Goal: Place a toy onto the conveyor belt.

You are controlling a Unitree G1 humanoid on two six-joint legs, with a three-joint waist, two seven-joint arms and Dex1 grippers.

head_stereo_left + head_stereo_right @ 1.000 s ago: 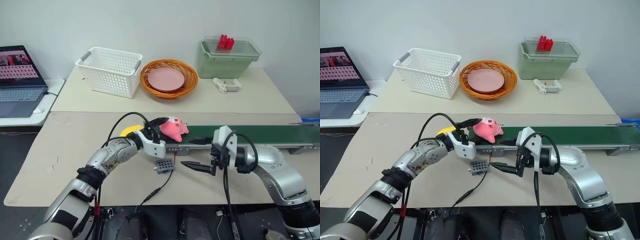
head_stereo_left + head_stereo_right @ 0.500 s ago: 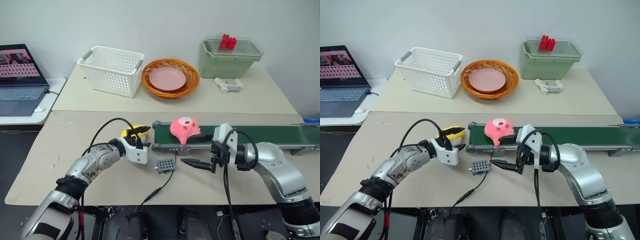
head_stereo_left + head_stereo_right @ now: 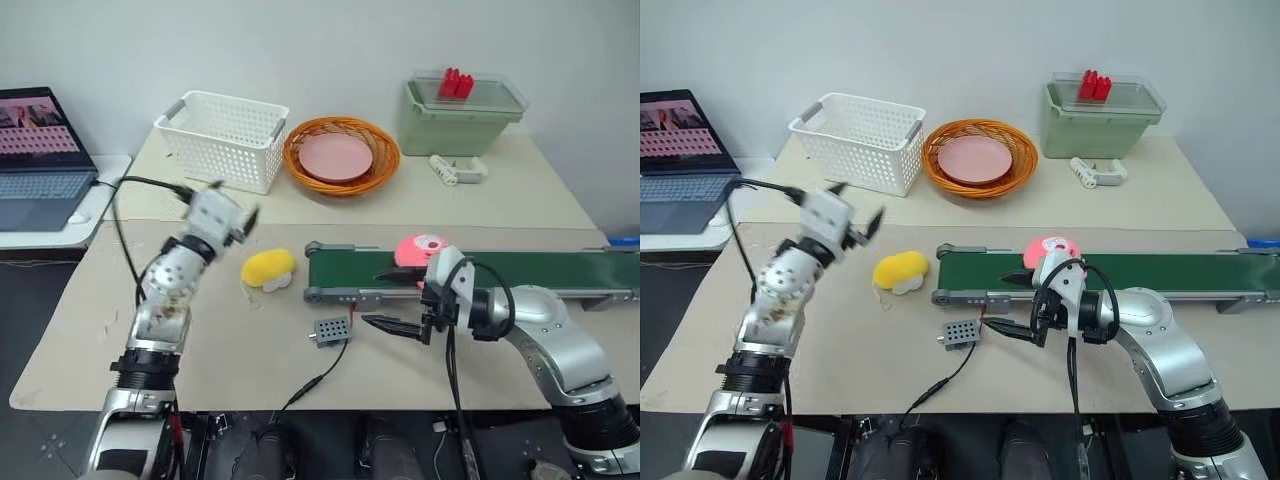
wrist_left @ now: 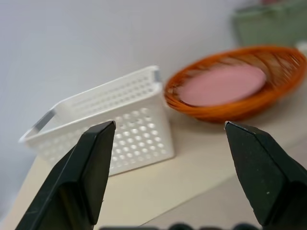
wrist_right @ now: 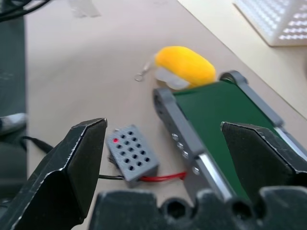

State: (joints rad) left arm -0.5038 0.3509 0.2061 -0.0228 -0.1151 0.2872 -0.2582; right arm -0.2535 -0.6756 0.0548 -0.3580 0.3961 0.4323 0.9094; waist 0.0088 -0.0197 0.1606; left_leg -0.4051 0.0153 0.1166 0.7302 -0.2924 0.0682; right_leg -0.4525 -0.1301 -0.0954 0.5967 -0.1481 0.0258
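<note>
L gripper (image 3: 232,212): raised over table, jaws wide, empty
R gripper (image 3: 392,302): raised by belt frame, jaws wide, empty
Toy (image 3: 417,249): on conveyor belt (image 3: 530,268)
Orange basket (image 3: 341,155): holds pink plate (image 3: 334,156)
White basket (image 3: 222,140): contents can't tell

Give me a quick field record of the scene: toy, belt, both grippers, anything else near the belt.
toy: pink toy lying on the conveyor belt, behind the right arm
left gripper: open, empty, raised near the white basket
right gripper: open, empty, at the belt's near edge
near belt: yellow plush off its left end; small grey box in front
</note>
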